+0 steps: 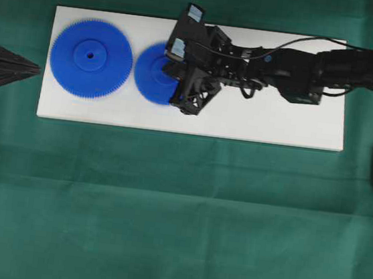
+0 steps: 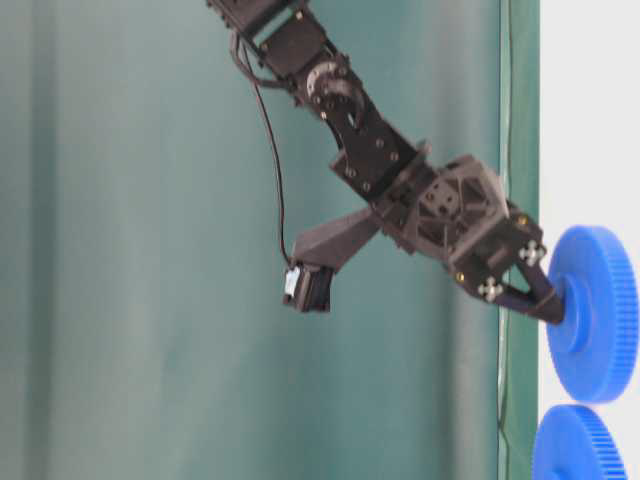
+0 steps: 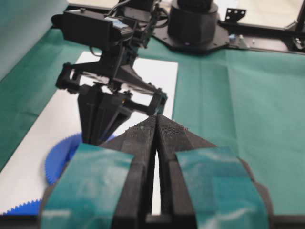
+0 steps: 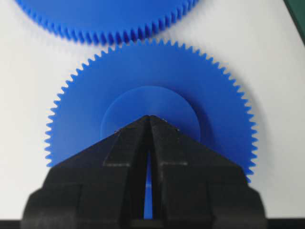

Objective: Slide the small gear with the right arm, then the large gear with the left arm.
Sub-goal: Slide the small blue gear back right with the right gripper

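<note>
**Right pincer pressed on the small gear's hub**

The right arm (image 1: pixel 330 65) reaches across the white board (image 1: pixel 275 126) and sets its pincer (image 4: pixel 149 117), fingers closed to 1 point, on the raised hub of the small gear (image 4: pixel 190 76). Closed tips suit pushing rather than gripping; judging by that, the slide is under way. The small gear lies flat near the board's middle, its teeth just beside those of the large gear (image 1: pixel 91 58), which sits by the board's left end. Both are matte blue plastic, finely toothed. The left pincer (image 3: pixel 156 125), closed too, waits off the board's left edge over the green cloth (image 1: pixel 176 232).
</note>
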{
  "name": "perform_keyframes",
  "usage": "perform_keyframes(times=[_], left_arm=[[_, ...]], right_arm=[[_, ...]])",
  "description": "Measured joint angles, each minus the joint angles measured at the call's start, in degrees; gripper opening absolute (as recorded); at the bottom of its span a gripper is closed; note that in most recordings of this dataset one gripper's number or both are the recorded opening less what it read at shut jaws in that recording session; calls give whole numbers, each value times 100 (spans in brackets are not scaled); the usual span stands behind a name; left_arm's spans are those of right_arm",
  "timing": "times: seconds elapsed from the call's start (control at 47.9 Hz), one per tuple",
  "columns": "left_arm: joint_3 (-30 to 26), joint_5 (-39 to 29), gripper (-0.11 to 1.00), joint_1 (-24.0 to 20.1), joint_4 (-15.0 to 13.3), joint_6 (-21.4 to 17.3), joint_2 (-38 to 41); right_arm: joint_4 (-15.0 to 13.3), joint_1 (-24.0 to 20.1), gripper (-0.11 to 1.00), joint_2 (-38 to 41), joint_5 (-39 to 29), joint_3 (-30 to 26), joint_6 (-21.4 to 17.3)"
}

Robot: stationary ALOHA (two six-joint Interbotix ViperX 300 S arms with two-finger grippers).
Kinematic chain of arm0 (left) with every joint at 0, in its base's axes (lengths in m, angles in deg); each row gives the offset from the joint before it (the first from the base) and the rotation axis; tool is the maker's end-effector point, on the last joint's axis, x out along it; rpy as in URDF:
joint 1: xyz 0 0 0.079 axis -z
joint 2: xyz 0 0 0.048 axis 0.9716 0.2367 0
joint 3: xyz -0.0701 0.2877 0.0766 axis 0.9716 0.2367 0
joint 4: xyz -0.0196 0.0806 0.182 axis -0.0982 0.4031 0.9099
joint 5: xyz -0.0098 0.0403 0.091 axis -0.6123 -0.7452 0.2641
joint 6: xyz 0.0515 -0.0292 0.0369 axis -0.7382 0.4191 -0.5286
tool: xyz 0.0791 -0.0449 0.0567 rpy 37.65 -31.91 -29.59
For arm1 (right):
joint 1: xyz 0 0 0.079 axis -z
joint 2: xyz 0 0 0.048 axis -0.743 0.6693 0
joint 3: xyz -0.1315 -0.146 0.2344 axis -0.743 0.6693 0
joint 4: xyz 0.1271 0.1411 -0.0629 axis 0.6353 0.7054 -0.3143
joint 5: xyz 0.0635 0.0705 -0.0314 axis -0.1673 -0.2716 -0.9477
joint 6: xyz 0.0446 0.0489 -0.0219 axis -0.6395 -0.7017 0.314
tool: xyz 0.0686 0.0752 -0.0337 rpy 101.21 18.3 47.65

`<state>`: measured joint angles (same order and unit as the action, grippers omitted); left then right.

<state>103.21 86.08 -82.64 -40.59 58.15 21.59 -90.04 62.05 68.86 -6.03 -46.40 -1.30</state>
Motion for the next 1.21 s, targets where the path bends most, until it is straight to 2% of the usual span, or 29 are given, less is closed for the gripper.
perform_keyframes(times=[0.209, 0.376, 0.563, 0.73, 1.022, 1.21], left_arm=[[0, 0, 0, -9, 0, 9, -9], [-9, 0, 0, 0, -9, 44, 0], [-18, 0, 0, 0, -9, 343, 0], [-18, 9, 0, -9, -9, 378, 18], [-62, 158, 0, 0, -9, 378, 352], [-123, 211, 0, 0, -18, 378, 554]], right_arm=[[-9, 0, 51, -475, 132, 694, 0], [-9, 44, 51, -888, 492, 1424, -44], [-9, 211, 51, -1362, 958, 2294, -220], [-9, 439, 51, -1846, 1336, 3067, -272], [26, 677, 51, -2733, 1406, 4078, -316], [114, 765, 51, -3261, 1406, 4588, -483]])
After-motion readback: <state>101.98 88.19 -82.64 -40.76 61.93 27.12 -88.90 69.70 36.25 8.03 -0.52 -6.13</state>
